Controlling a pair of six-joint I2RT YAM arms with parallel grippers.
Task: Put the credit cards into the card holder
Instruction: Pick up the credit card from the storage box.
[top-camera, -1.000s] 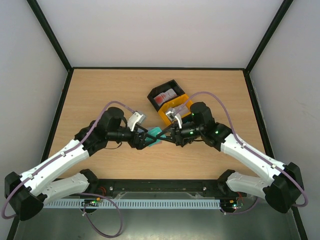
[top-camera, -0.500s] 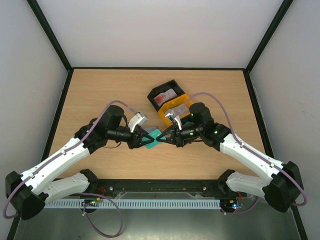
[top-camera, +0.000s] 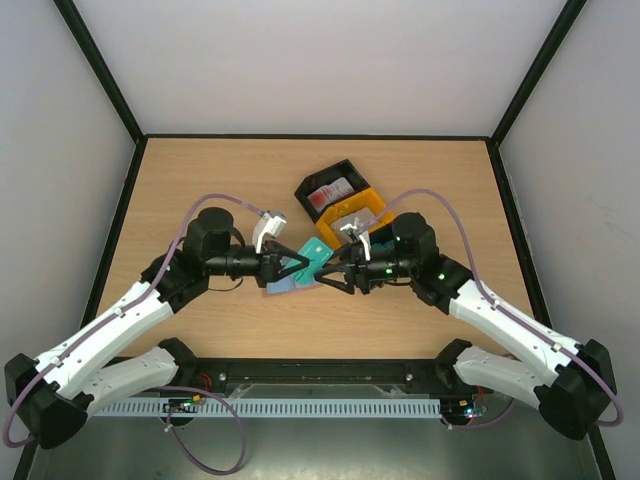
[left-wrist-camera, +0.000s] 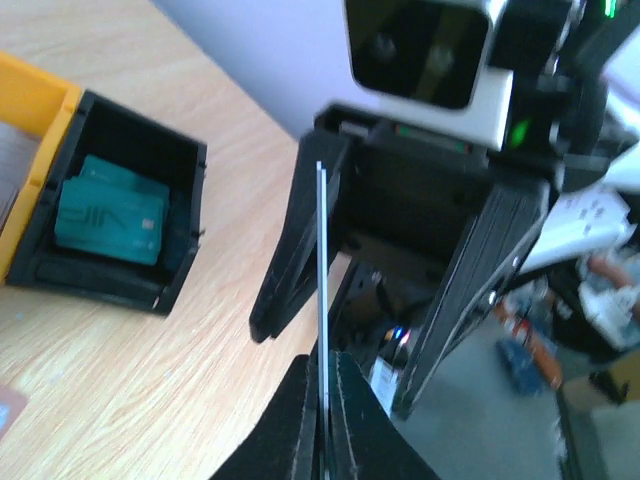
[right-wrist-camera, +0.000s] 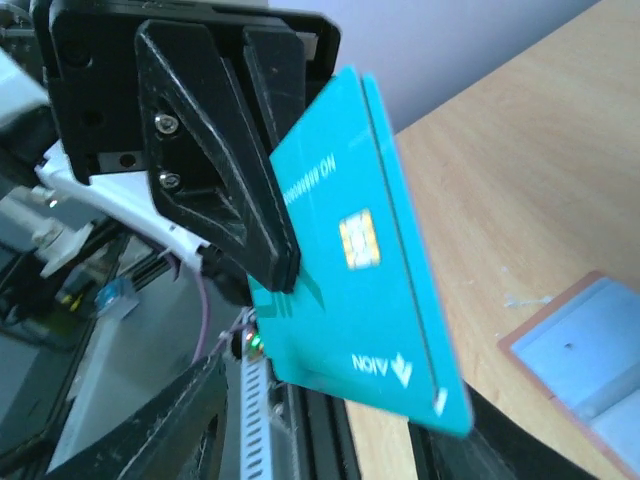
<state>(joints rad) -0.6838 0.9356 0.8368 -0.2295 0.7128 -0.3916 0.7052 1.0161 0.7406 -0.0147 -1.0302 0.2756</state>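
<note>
A teal credit card (top-camera: 313, 253) hangs above the table with my left gripper (top-camera: 302, 263) shut on its end. In the left wrist view the credit card (left-wrist-camera: 322, 260) shows edge-on, pinched in my left gripper (left-wrist-camera: 322, 366). My right gripper (top-camera: 326, 270) stands open around the card's other end; its fingers (left-wrist-camera: 292, 240) are apart from the card. In the right wrist view the credit card (right-wrist-camera: 365, 280) fills the gap of my right gripper (right-wrist-camera: 340, 392). The card holder (top-camera: 283, 286) lies open on the table just below, its blue pocket (right-wrist-camera: 590, 350) facing up.
A black tray (top-camera: 329, 189) with white and red cards and a yellow tray (top-camera: 358, 220) with pale cards stand just behind the grippers. The left wrist view shows a black tray (left-wrist-camera: 150, 160) holding teal cards (left-wrist-camera: 108, 215).
My left gripper has shut on the teal card and my right gripper has opened and let it go. The card has risen slightly, toward the trays.
</note>
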